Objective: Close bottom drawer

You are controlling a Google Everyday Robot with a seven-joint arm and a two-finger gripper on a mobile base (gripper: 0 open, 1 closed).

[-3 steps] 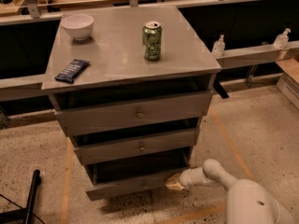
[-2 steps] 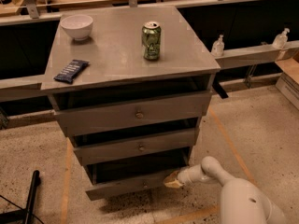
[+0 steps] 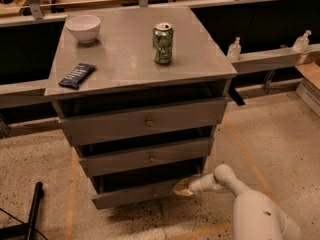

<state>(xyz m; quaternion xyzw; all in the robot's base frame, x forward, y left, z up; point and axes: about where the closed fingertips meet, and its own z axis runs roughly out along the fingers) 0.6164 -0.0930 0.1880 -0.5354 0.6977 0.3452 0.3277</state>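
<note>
The grey cabinet (image 3: 142, 119) has three drawers, all standing slightly pulled out. The bottom drawer (image 3: 135, 194) is the lowest one, with a slim front panel and a small knob near its centre. My gripper (image 3: 181, 188) comes in from the lower right on a white arm (image 3: 235, 189). Its tan tip rests against the right end of the bottom drawer's front.
On the cabinet top stand a green can (image 3: 163, 43), a white bowl (image 3: 83, 27) and a dark snack packet (image 3: 76, 75). A black pole (image 3: 34, 211) lies on the speckled floor at lower left. Two small bottles (image 3: 233, 49) sit on a ledge to the right.
The white arm has shifted slightly left toward the cabinet, keeping the gripper's tip at the bottom drawer's right end. The drawer has moved slightly inward.
</note>
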